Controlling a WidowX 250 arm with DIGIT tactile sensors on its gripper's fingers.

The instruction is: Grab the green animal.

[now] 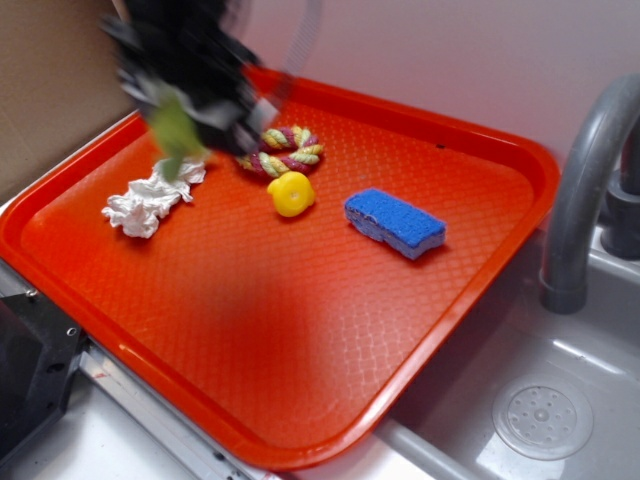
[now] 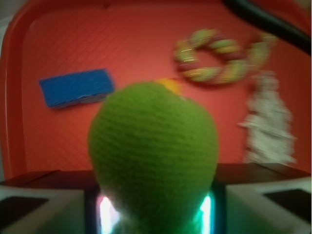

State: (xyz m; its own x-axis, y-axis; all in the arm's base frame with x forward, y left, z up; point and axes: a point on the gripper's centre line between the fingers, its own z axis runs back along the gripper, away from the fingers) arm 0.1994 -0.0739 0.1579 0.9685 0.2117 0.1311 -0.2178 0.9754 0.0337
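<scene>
The green animal (image 1: 176, 128) is a yellow-green plush. It hangs from my gripper (image 1: 195, 105) above the far left part of the orange tray (image 1: 300, 330). The exterior view is blurred there. In the wrist view the green animal (image 2: 153, 156) fills the middle, pinched at its lower end between the two lit pads, and my gripper (image 2: 155, 214) is shut on it. The toy is lifted off the tray.
On the tray lie a white crumpled cloth (image 1: 150, 200), a yellow-pink-green braided rope ring (image 1: 285, 150), a small yellow rubber toy (image 1: 291, 193) and a blue sponge (image 1: 395, 222). A grey faucet (image 1: 585, 190) and sink (image 1: 540, 420) stand to the right.
</scene>
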